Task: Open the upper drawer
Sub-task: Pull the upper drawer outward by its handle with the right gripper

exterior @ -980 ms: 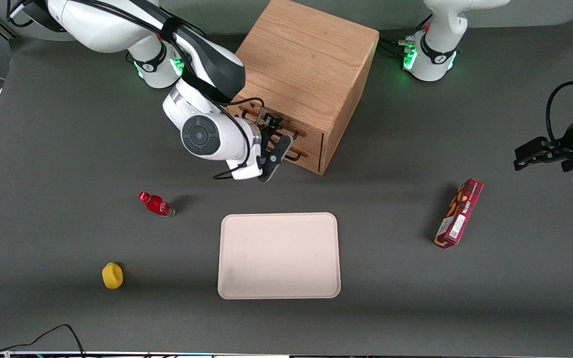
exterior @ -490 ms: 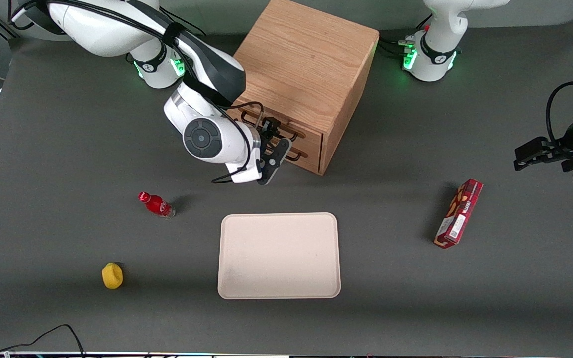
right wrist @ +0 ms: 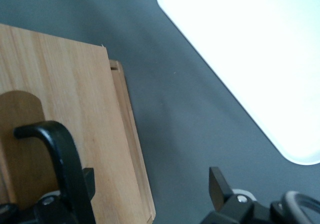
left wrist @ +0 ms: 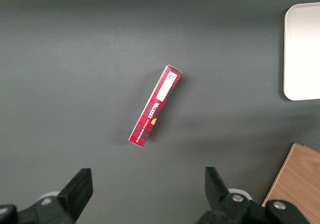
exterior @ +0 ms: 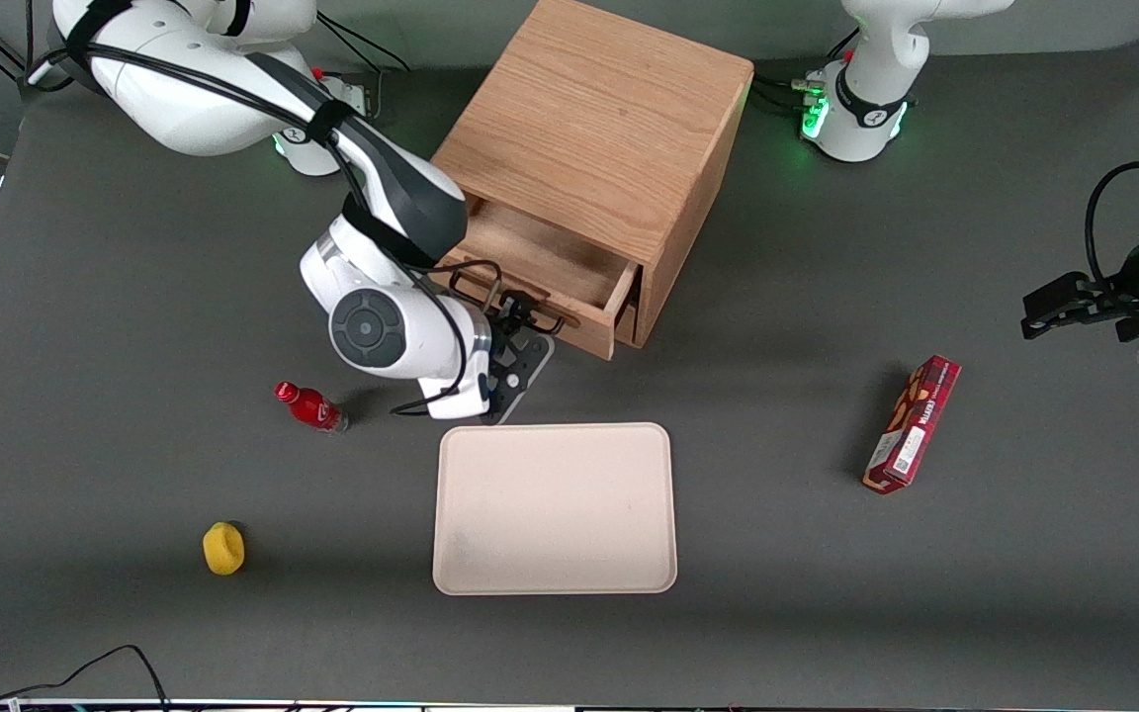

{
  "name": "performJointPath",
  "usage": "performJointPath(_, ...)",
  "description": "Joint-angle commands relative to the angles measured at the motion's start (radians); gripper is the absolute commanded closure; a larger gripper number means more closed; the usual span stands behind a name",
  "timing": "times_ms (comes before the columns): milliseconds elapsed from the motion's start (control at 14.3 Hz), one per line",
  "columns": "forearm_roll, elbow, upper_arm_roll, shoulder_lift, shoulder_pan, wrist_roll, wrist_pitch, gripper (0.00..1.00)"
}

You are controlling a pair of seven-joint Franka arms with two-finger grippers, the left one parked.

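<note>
Front view showed the upper drawer (exterior: 540, 262) pulled partly out of the cabinet (exterior: 599, 129), its bare inside visible, so the task looked still under way. The claw (exterior: 520, 341) sat at the drawer's black handle (exterior: 505, 297); it was open, not gripping. The tray (exterior: 555, 509) lay just nearer the camera.

Right wrist view showed the drawer front (right wrist: 65, 134) and handle (right wrist: 60, 154) right against the claw; pulling the drawer further out still remained.

Red carton (left wrist: 155, 106): we are making out white lettering along its long face, seemingly "WALKERS", though we are not reading it with certainty. White label (left wrist: 171, 80) at one end: we are seeing a printed code, too small to read. Gripper (exterior: 522, 331), unmarked: fingers apart, sitting at the upper drawer (exterior: 540, 262) handle.
</note>
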Motion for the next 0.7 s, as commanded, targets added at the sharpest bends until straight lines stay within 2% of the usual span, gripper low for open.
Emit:
performJointPath(0, -0.025, 0.077, -0.014, 0.043, 0.01, -0.013, -0.033, 0.0)
performJointPath(280, -0.024, 0.153, -0.057, 0.055, 0.01, -0.107, -0.125, 0.0)
performJointPath(630, -0.027, 0.168, -0.105, 0.055, 0.011, -0.159, -0.128, 0.0)
